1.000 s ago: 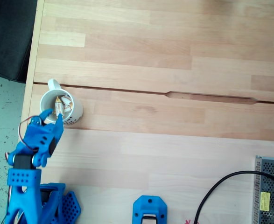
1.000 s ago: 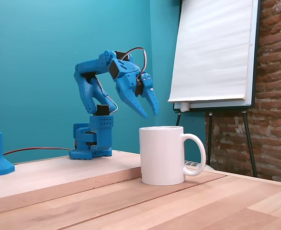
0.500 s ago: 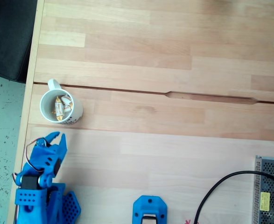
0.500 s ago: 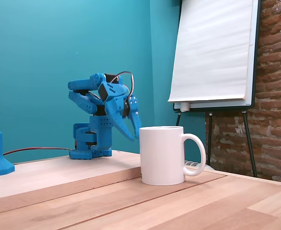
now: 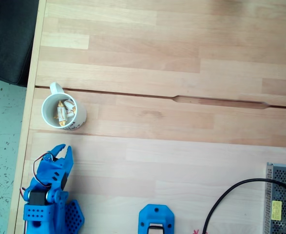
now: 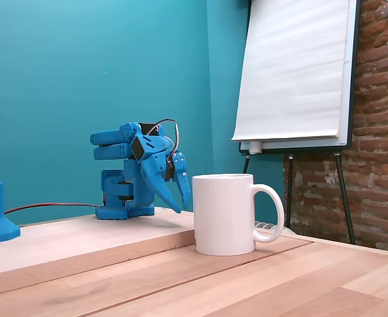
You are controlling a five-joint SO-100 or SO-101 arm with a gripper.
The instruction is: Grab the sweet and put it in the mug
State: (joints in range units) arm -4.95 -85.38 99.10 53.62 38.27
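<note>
Sweets with white middles and yellow twisted ends (image 5: 61, 111) lie inside the small white round mug (image 5: 77, 118). The blue end effector (image 5: 63, 150), its fingers a little apart and holding nothing, sits low just beside the mug on the wooden desk (image 5: 181, 156). To finish well, I think it should fold down slowly and not bump the mug.

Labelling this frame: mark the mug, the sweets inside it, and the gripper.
mug (image 6: 223, 214), side-on fixed view, on its outer wall.
sweets (image 5: 62, 112), top-down fixed view, on a white wrapper inside the mug.
gripper (image 5: 64, 150), top-down fixed view, midway between the fingertips.
</note>
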